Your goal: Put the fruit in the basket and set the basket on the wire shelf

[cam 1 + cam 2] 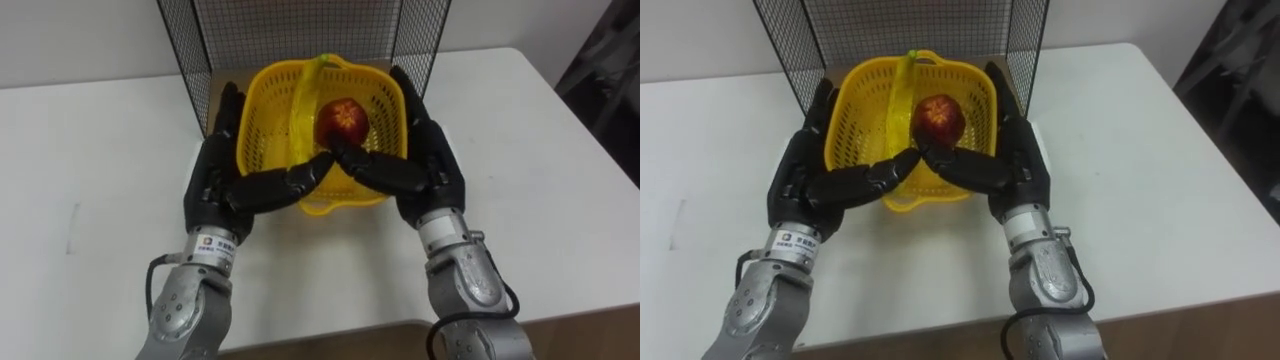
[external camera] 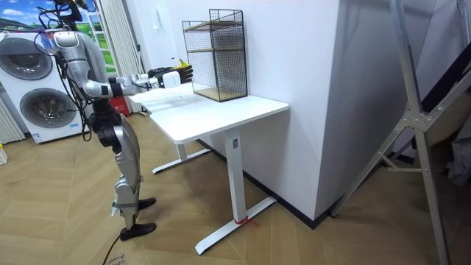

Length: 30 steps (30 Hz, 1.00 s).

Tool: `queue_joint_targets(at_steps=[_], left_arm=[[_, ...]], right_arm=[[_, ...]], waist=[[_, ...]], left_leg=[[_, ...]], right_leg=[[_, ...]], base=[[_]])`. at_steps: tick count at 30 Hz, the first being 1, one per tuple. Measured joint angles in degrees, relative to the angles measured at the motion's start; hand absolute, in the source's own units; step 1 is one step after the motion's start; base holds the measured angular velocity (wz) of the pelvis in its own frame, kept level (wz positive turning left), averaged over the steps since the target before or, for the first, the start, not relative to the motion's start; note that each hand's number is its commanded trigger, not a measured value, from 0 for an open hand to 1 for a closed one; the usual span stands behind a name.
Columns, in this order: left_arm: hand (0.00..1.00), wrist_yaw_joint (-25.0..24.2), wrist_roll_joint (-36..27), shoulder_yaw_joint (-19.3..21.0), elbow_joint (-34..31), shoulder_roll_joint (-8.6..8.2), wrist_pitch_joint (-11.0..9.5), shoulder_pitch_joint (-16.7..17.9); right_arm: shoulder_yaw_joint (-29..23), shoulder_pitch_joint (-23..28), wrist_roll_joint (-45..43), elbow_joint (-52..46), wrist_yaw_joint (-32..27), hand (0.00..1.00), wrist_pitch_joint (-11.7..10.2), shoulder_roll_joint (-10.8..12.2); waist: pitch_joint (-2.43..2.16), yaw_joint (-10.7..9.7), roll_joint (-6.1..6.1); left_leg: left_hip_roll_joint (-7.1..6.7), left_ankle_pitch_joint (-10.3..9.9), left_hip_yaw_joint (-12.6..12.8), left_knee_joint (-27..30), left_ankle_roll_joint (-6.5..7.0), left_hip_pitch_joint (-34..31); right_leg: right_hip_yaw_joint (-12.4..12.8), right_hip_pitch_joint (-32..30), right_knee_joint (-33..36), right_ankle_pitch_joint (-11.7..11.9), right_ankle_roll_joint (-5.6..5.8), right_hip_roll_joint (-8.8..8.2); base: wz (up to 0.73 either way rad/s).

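Nearest you, 2 forearms come in over the white table (image 1: 90, 190). Your left hand (image 1: 212, 190) lies flat against the yellow basket (image 1: 262, 125) on its left wall, fingers straight and pointing away. Your right hand (image 1: 432, 160) mirrors it on the right wall. The 2 thumbs reach across the near rim and meet at its middle, so you have the basket pressed between 2 spread hands. A banana lies in it front to back, untouched. Inside, 1 red apple (image 1: 342, 120) sits right of the banana. The basket is lifted off the surface. Its far end is at the open front of the wire shelf (image 1: 300, 25), between the mesh sides. In the room view you stand at the table's long side, arms stretched toward the shelf.
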Motion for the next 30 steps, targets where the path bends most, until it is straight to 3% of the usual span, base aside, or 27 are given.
queue_joint_targets(at_steps=[10,13,17,19,21,22,23,24,25,27,29,30], left_arm=[[0.00,0.8,0.0,0.2,-3.0,-0.51,-0.2,0.0],[0.00,1.3,-0.7,0.2,-3.0,-0.89,-0.3,0.0],[0.00,1.8,-0.5,0.1,-3.0,-1.01,-1.0,0.0],[0.00,2.0,-0.3,0.1,-3.0,-1.13,-1.7,0.0],[0.00,2.1,-0.6,0.1,-3.0,-1.12,-2.4,0.0],[0.00,2.1,-0.6,0.2,-3.0,-1.10,-2.6,0.0],[0.00,2.1,-0.6,0.3,-2.9,-1.06,-3.0,0.0],[0.00,2.1,-0.6,0.3,-2.6,-1.04,-3.1,0.1],[0.00,2.1,-0.6,0.3,-2.4,-1.01,-3.2,0.1],[0.00,2.1,-0.8,0.3,-1.3,-0.89,-4.5,0.1],[0.00,2.1,-1.1,0.3,-0.4,-0.92,-5.0,0.1],[0.00,1.9,-1.1,0.3,-0.3,-0.90,-5.2,0.1]], right_arm=[[0.0,0.0,0.1,-3.1,-0.1,0.00,-0.3,0.0],[0.1,0.0,0.2,-3.1,-0.1,0.00,-0.4,0.1],[0.1,0.0,0.5,-3.1,-0.1,0.00,-0.4,0.3],[0.1,0.0,0.4,-3.1,0.0,0.00,-0.4,0.9],[0.1,0.1,1.2,-2.2,0.2,0.00,-1.3,1.7],[0.1,0.1,1.4,-2.0,0.2,0.00,-1.3,1.9],[0.1,0.1,1.5,-1.7,0.6,0.00,-1.3,2.1],[0.1,0.1,1.8,-1.3,1.0,0.00,-1.4,2.0],[0.1,0.2,2.0,-1.0,1.1,0.00,-1.4,2.0],[0.2,0.8,2.1,-0.6,1.7,0.00,-1.4,2.2],[0.2,0.8,2.5,-0.5,2.3,0.00,-1.4,2.1],[0.2,0.8,2.5,-0.5,2.3,0.00,-1.4,2.0]], waist=[[-0.32,0.1,0.43],[-0.30,-0.1,0.37],[0.08,0.0,-0.24],[0.13,0.3,-0.34],[0.17,1.4,-0.37],[0.14,1.8,-0.45],[0.23,2.4,-0.59],[0.33,2.8,-0.44],[0.38,2.9,-0.25],[0.47,4.3,-0.09],[0.46,4.4,-0.21],[0.31,4.3,-0.49]], left_leg=[[0.00,0.0,0.1,0.3,0.00,0.6],[0.05,0.0,0.1,0.3,0.00,1.2],[0.53,-0.4,-0.1,1.6,-0.15,0.5],[1.66,-1.9,-0.1,4.9,-0.49,-1.0],[4.23,-4.8,-0.1,12.6,-1.47,-4.1],[4.90,-5.5,0.0,15.1,-1.85,-5.2],[6.28,-6.1,-0.3,21.1,-2.31,-8.2],[7.82,-6.0,-1.2,28.6,-2.34,-11.7],[8.55,-5.7,-1.9,31.8,-2.47,-13.2],[10.20,-2.8,-3.9,39.0,-3.42,-16.7],[10.13,0.0,-5.0,41.0,-3.69,-18.1],[9.74,0.8,-5.4,41.0,-3.80,-19.1]], right_leg=[[0.0,0.7,-0.1,0.0,0.00,-0.04],[0.0,1.2,-0.1,0.0,0.00,-0.02],[0.1,0.9,0.6,0.0,-0.02,0.34],[0.2,0.0,2.2,-0.3,-0.47,1.07],[0.2,-1.7,5.3,-1.8,-1.62,2.85],[0.1,-2.2,6.5,-2.6,-1.97,3.24],[0.1,-3.5,8.9,-4.2,-2.69,4.04],[0.0,-4.5,11.5,-5.8,-3.41,5.04],[0.0,-4.8,12.6,-6.5,-3.91,5.59],[0.1,-5.4,15.5,-8.6,-4.86,6.69],[0.2,-5.4,16.1,-8.7,-5.58,6.86],[0.4,-4.8,16.0,-7.7,-6.54,6.66]], base=[[0.00],[0.00],[0.00],[-0.06],[-0.16],[-0.14],[0.00],[0.00],[0.04],[-0.07],[-0.01],[0.08]])
